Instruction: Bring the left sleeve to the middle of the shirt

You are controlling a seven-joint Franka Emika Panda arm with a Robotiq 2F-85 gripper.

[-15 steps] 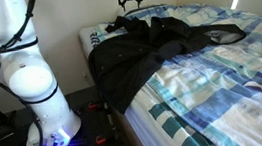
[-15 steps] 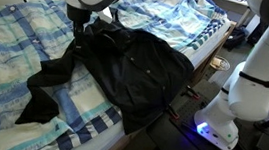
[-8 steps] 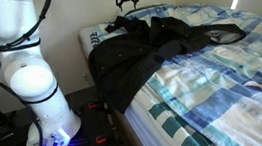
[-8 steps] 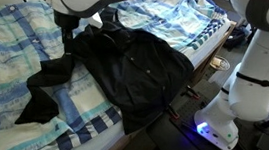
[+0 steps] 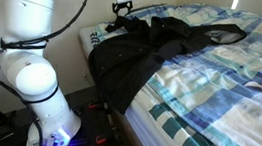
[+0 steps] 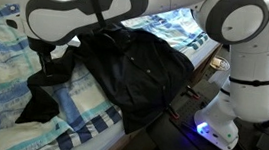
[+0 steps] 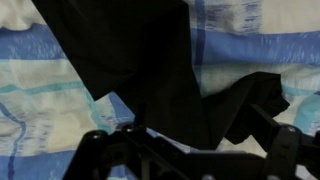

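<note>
Left sleeve: black, floppy strip lying on the quilt. It runs off the shirt's shoulder away from the robot base, w/ a rumpled end. Stretched out, not folded onto the shirt's middle.
Shirt: large, black, rumpled, spread across the quilt in both exterior views. The body side hangs over the edge nearest the robot base.
Pincer: above the shirt's upper part, near the wall. In wrist view the fingers sit wide apart at the frame bottom, w/ nothing between them, so it's spread and holding nothing. Can't tell if the tips touch fabric.
Under pincer (wrist view): black fabric narrowing downward, w/ blue-white quilt showing either side.
Arm: white, reaches from the base across the shirt. The pincer shows below it in that exterior view.
Quilt: blue-and-white checks, wrinkled, covers the surface around the shirt.
</note>
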